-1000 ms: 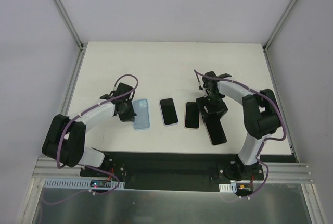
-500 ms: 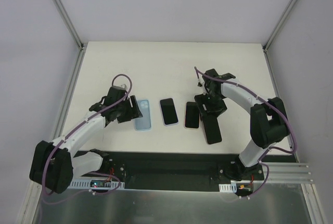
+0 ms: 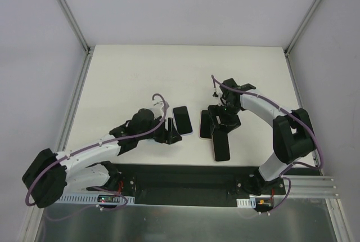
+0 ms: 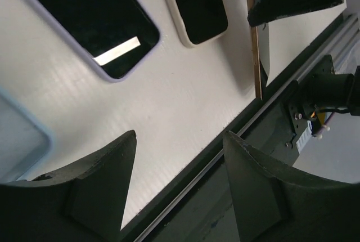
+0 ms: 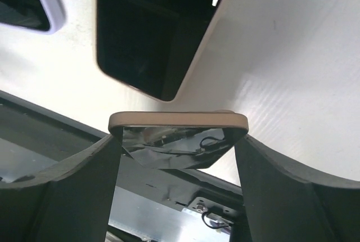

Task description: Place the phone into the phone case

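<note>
My right gripper [image 3: 223, 125] is shut on the top end of a black phone with a gold rim [image 3: 220, 145]. In the right wrist view the phone [image 5: 178, 140] spans the gap between both fingers [image 5: 67, 191]; it hangs toward the table's near edge. My left gripper [image 3: 171, 131] is open and empty, low over the table beside a lavender-edged phone [image 3: 181, 119]. The light blue phone case [image 4: 17, 146] shows only as a corner at the left wrist view's lower left; in the top view my left arm covers it.
A phone in a cream case [image 3: 206, 124] lies between the lavender phone and the held phone, seen also in the wrist views as the cream case [image 4: 197, 5] [image 5: 152, 39]. The black base rail [image 3: 185, 177] runs along the near table edge.
My left gripper has opened and its arm has swung right, over the blue case and up to the lavender phone. The right gripper has shifted the held phone a little left.
</note>
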